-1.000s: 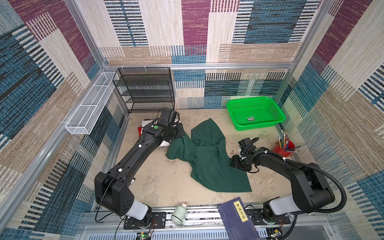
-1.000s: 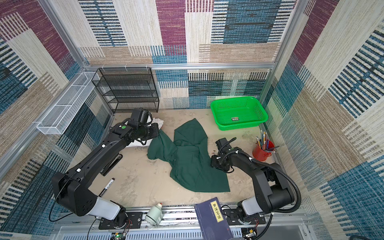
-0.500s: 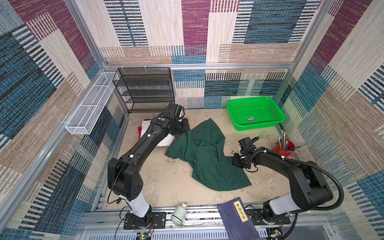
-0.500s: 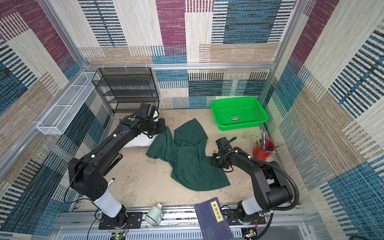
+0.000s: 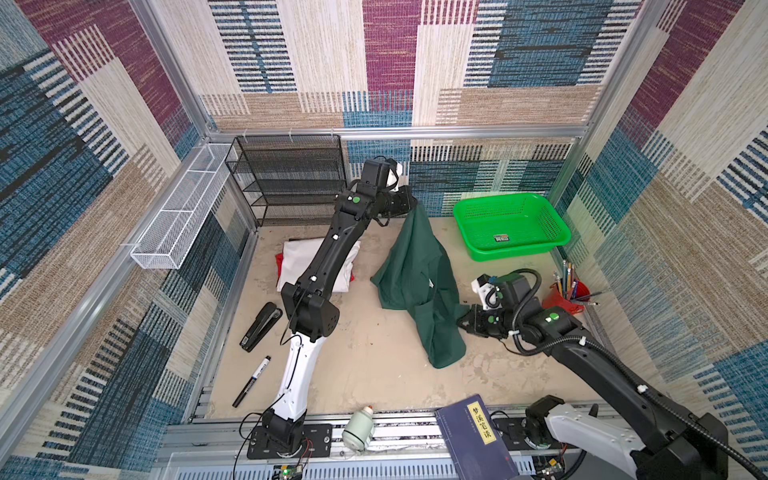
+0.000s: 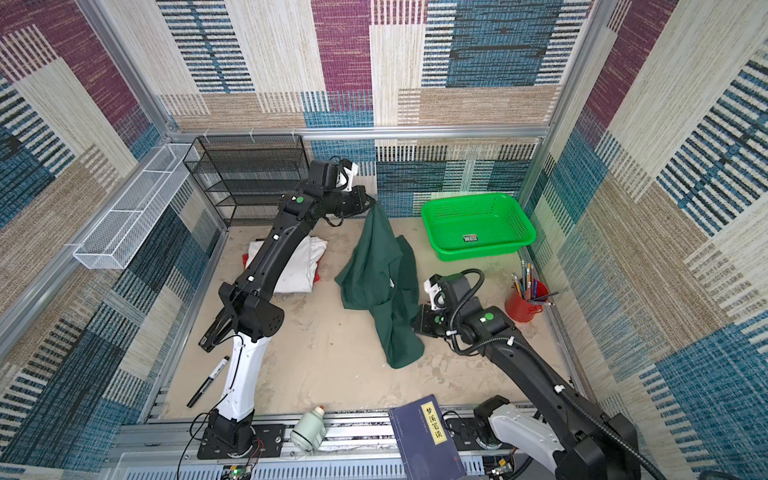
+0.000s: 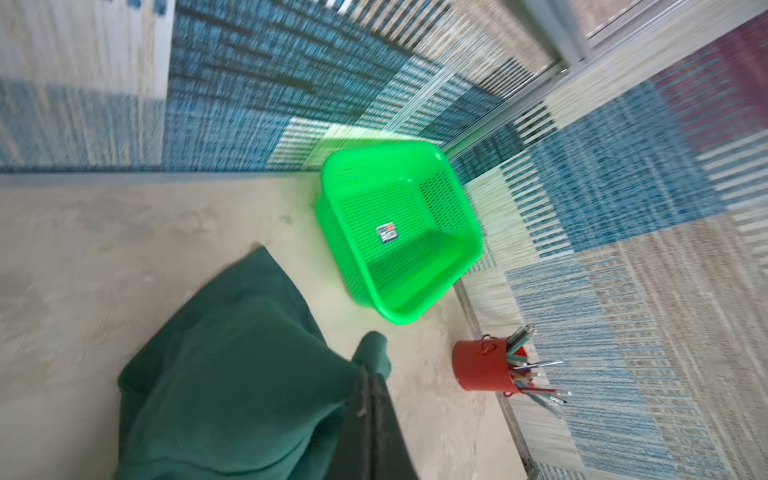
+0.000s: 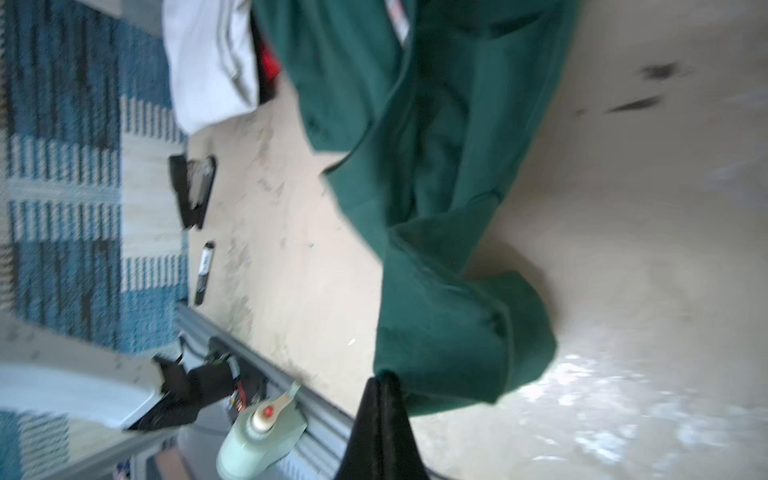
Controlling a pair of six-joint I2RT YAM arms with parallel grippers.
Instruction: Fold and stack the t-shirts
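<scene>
Left of the dark green t-shirt (image 5: 415,270), you see only slivers of the red t-shirt (image 5: 278,264) under the white t-shirt (image 5: 293,266) and the left arm (image 5: 328,257). Right of it, the sticker (image 5: 501,238) in the green basket (image 5: 519,249) is unreadably small.

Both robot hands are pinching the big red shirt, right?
Not quite. The big shirt that the left hand and the right hand are pinching is dark green, not red. Both top views show it.
</scene>
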